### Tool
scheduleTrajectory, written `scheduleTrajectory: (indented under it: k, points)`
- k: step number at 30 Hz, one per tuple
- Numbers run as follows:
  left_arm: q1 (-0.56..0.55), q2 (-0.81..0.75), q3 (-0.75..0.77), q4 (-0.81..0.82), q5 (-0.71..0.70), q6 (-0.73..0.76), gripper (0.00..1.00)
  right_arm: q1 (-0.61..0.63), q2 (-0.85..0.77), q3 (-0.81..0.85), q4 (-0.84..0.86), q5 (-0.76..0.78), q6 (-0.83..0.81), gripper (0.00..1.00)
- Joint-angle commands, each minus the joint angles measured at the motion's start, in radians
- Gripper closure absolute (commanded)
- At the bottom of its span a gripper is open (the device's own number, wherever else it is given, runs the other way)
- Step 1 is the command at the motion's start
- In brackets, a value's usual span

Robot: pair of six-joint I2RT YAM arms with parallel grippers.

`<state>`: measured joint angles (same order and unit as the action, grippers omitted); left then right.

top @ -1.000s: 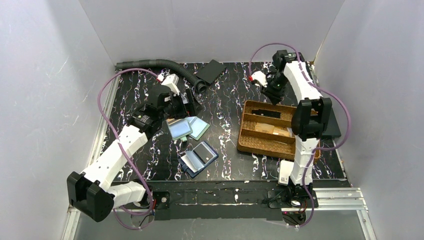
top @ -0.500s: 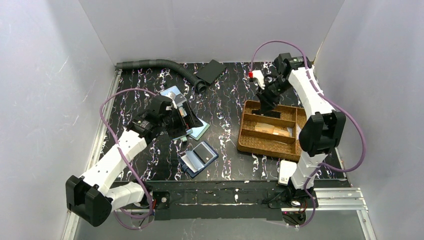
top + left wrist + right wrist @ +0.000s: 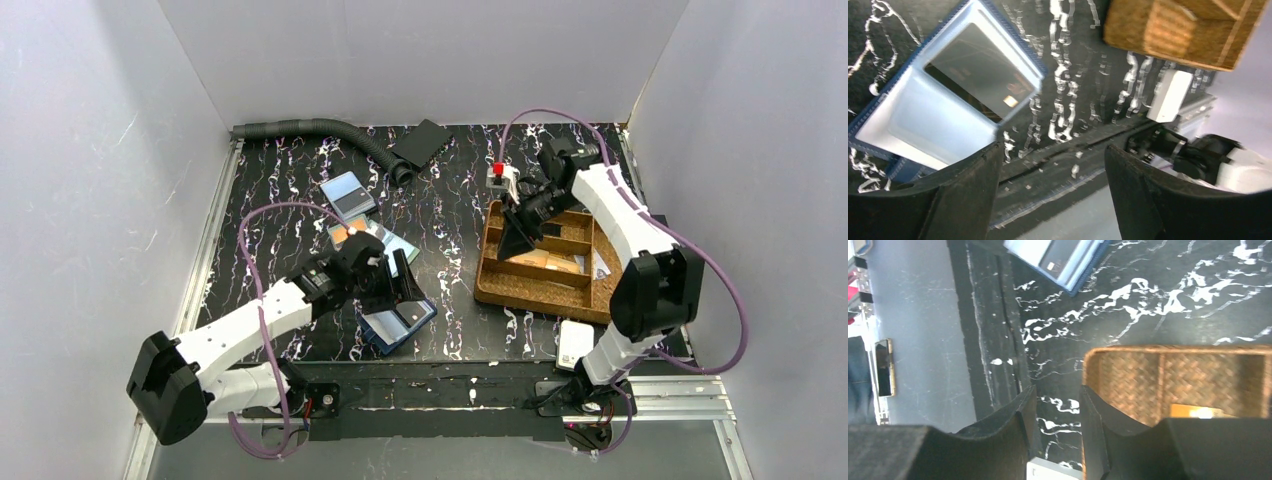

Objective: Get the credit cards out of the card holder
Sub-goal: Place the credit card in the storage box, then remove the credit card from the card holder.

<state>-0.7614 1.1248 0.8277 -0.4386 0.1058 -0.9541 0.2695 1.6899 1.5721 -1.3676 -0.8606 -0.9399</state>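
Observation:
The navy card holder [image 3: 398, 320] lies open near the table's front; in the left wrist view the card holder [image 3: 913, 125] shows pale sleeves, one with a dark card [image 3: 980, 70] inside. My left gripper [image 3: 400, 285] hangs open just above its far edge, and nothing is between the left gripper's [image 3: 1053, 150] fingers. Loose credit cards lie further back: a blue-grey one [image 3: 347, 192] and a small overlapping stack [image 3: 385, 240] with an orange corner. My right gripper [image 3: 512, 240] is open and empty over the tray's left end, and the table shows in the right gripper's [image 3: 1058, 392] gap.
A brown woven tray [image 3: 490, 285] with compartments sits at the right, and a white box [image 3: 572, 343] lies in front of it. A grey corrugated hose [image 3: 320, 128] and a flat black rectangle [image 3: 420, 142] lie at the back. White walls close in three sides.
My left gripper has left the far cards and come forward to the card holder, its jaws narrowing a little; a blue-grey card now lies alone at the back. My right gripper has risen and moved toward the tray's left end.

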Motion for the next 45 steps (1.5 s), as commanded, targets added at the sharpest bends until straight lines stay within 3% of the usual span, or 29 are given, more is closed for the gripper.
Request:
scheduleTrajectory:
  k: [1,5,12,15,22,27,45]
  points:
    - [-0.015,0.005,-0.145,0.297,-0.085,-0.059,0.31,0.073,-0.148,-0.142,0.26,-0.055,0.225,0.57]
    - [-0.035,0.052,-0.143,0.327,-0.119,-0.084,0.37,0.208,-0.241,-0.263,0.592,0.063,0.487,0.57]
    - [-0.042,0.006,-0.25,0.285,-0.228,-0.182,0.42,0.345,-0.165,-0.268,0.721,0.184,0.622,0.58]
    - [-0.042,-0.042,-0.334,0.32,-0.256,-0.216,0.5,0.415,-0.121,-0.303,0.83,0.218,0.713,0.58]
    - [-0.04,-0.028,-0.415,0.418,-0.265,-0.233,0.56,0.489,0.021,-0.369,1.076,0.135,0.959,0.6]
    - [-0.041,-0.012,-0.439,0.441,-0.264,-0.247,0.57,0.5,0.089,-0.388,1.154,0.074,1.024,0.66]
    - [-0.04,-0.126,-0.548,0.544,-0.26,-0.262,0.57,0.493,0.153,-0.464,1.29,0.027,1.176,0.66]
